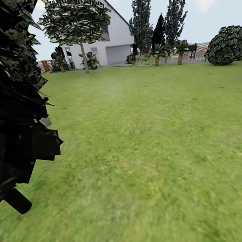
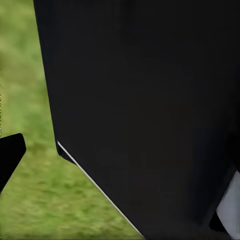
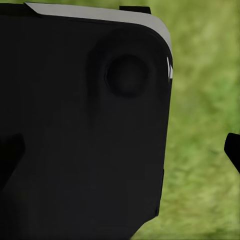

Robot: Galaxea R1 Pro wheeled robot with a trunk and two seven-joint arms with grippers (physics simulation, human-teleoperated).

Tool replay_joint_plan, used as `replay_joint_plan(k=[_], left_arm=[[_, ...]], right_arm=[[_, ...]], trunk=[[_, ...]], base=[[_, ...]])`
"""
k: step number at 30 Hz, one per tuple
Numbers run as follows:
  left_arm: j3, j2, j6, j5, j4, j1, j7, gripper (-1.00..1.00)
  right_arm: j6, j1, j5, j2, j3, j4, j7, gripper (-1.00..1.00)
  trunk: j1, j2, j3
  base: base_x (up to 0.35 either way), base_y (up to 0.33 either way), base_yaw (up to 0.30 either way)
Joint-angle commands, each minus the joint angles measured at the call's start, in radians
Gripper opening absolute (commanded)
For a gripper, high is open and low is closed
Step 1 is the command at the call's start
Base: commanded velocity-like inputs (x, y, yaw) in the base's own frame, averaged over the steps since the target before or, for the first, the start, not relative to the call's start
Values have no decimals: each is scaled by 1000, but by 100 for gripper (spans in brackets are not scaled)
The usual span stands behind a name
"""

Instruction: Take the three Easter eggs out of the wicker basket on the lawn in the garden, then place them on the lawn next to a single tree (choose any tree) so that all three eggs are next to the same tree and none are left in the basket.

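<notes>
Eggs and basket lie somewhere off the robot's present line of sight, so their place cannot be told. The head view looks across a wide lawn (image 1: pixel 147 152) toward a white house (image 1: pixel 107 32), with a pale-trunked tree (image 1: pixel 78 24) standing far off before it, a round bush (image 1: pixel 227 45) at the right, and dark foliage (image 1: pixel 9 100) close on the left. Both wrist views show grass behind a black robot body panel (image 2: pixel 145 110); whether either pair of jaws is wide, narrow or holding anything cannot be told. The robot seems to be travelling, and no egg shows beside a tree.
</notes>
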Motion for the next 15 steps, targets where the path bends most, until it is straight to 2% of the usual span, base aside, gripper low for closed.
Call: replay_joint_plan(k=[1, 15], left_arm=[[1, 0, 0, 1, -2, 1, -1, 100], [1, 0, 0, 0, -2, 1, -1, 100]], right_arm=[[-3, -1, 1, 0, 0, 1, 0, 100], [-4, -1, 1, 0, 0, 1, 0, 100]], trunk=[[0, 0, -2], [0, 0, -19]], base=[[0, 0, -141], [0, 0, -188]])
